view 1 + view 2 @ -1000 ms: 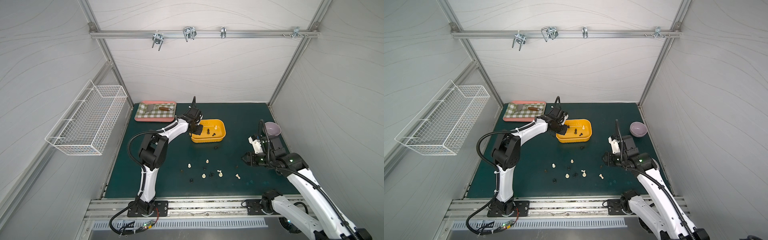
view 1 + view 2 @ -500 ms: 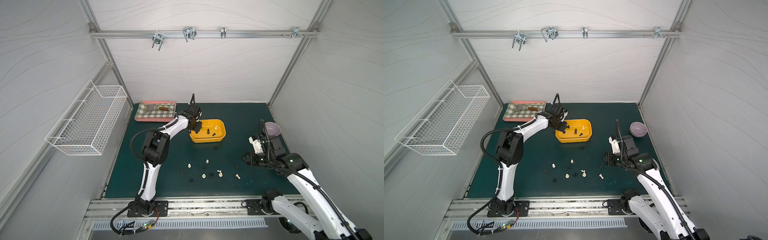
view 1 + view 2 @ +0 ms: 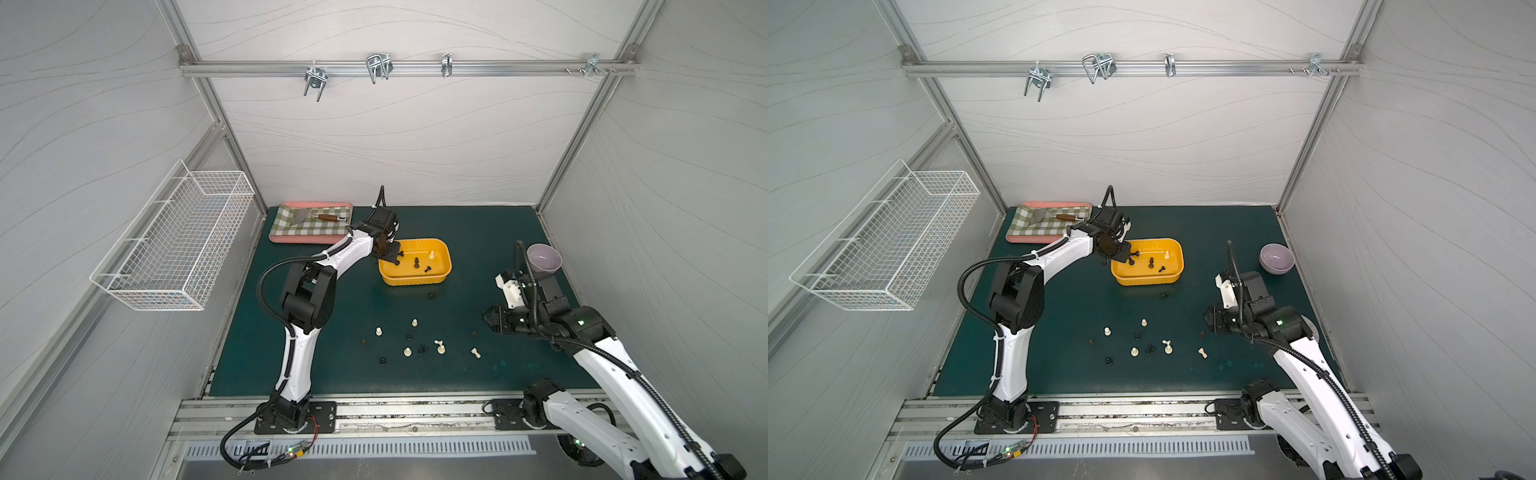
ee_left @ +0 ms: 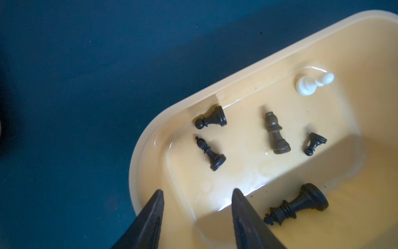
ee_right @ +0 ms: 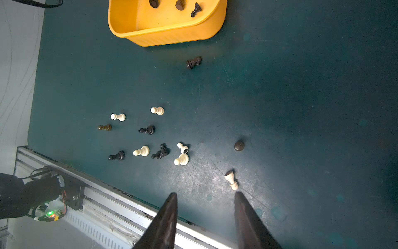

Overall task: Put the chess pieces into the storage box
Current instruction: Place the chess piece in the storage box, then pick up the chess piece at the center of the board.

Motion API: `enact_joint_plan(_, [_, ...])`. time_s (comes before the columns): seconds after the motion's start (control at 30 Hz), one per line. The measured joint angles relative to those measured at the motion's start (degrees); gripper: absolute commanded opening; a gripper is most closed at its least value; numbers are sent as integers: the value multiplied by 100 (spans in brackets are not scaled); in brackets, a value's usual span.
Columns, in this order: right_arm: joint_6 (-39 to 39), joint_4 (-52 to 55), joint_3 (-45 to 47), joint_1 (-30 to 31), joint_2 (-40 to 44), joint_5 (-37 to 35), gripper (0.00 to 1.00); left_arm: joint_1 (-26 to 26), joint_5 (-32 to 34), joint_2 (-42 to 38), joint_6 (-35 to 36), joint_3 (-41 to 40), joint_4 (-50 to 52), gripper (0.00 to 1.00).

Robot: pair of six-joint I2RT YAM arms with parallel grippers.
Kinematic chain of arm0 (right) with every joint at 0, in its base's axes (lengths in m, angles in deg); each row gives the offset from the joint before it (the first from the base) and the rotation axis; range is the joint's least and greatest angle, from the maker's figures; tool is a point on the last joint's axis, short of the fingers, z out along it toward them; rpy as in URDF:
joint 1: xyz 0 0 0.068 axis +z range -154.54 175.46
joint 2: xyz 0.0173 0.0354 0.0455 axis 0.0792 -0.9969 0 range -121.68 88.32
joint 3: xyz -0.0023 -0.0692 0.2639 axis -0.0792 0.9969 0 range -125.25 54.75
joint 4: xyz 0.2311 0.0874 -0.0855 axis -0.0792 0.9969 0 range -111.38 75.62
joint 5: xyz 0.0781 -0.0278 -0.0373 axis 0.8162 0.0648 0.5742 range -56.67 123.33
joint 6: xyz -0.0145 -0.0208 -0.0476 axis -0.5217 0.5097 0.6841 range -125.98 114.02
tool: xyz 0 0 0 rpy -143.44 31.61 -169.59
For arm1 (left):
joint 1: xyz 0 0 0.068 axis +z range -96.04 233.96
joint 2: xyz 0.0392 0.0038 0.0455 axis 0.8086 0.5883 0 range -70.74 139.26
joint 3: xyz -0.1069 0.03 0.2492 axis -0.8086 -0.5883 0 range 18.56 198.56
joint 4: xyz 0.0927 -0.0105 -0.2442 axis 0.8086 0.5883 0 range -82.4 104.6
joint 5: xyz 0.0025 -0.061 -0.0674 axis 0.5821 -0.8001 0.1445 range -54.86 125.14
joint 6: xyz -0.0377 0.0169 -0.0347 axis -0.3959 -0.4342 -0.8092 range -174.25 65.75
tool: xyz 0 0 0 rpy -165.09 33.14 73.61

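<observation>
Covering the lower half of both top views, the dark green mat (image 3: 332, 353) carries everything. Behind centre on it sits the yellow-orange storage box (image 3: 415, 279), a stiff, shallow tub. The left wrist view shows six chess pieces (image 4: 275, 134) lying on their sides inside it, five dark and one white pawn (image 4: 312, 83).

The left gripper (image 4: 197, 190) hovers over one end of the box, at the bottom of that view, its jaws parted to a middling gap with nothing between them. The right gripper (image 5: 205, 193) hangs above the mat at the bottom of its wrist view, its jaws likewise parted and empty.

About a dozen pieces lie loose on the mat in the lower middle of the top views, apart from the box. A black knight (image 5: 193, 62) lies near its front wall. Closest to the right gripper is a toppled cream pawn (image 5: 230, 180).

These pieces look light, hard and glossy, so they are likely to roll or squirt out of a pinch. A hold across the narrow waist, square to the long axis, seems safest; the round head would probably slip. An upright one, like the dark brown pawn (image 5: 239, 145), could be taken from above at the neck.
</observation>
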Motion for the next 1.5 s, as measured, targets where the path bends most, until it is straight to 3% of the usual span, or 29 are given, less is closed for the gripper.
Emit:
enact_joint_plan(0.33, [-4,4,0,118,-2,-90,45,46,-70,-1091,-76,-994,-219,55])
enact_joint_plan(0.6, [-52,13,0,457,-201,-236,45,76,-326,-2269,-518,-2474,-643,56])
enact_joint_plan(1.07, [-435,-160,46,1956,-1071,-734,45,66,-605,-3504,-1397,-4194,-1211,58])
enact_joint_plan(1.5, [-859,-870,160,3169,-2243,-1200,43,-179,-662,-3904,-1663,-4778,-1349,60])
